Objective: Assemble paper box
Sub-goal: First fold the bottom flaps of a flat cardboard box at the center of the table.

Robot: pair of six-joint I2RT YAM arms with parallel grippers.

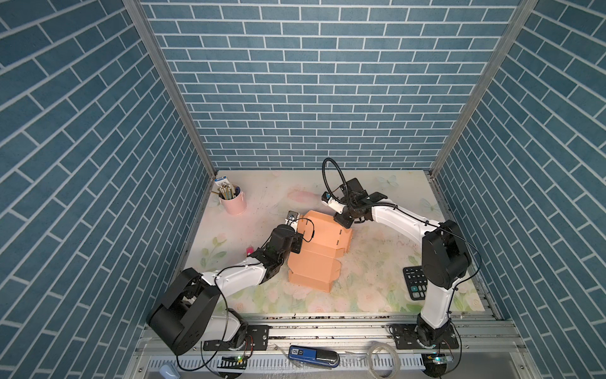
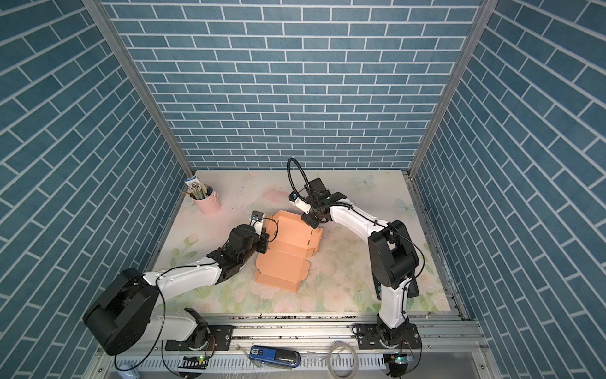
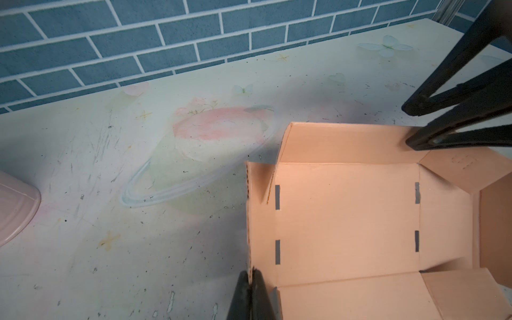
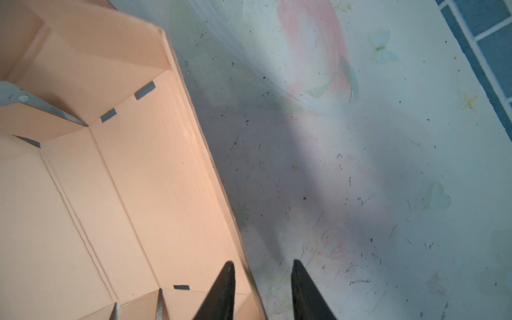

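The left gripper [image 3: 250, 277] is clamped on 1 upright side wall of the peach-orange, partly folded cardboard paper box [image 1: 316, 259], which sits mid-table on the floral-print table [image 1: 377, 272] between the 2 arms. The right gripper [image 4: 262, 263] hangs parted astride another wall's rim, not pinching it.

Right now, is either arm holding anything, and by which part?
Left gripper pinches the paper box by the top edge of a side wall. Right gripper holds nothing: its fingers stand apart, straddling another wall.
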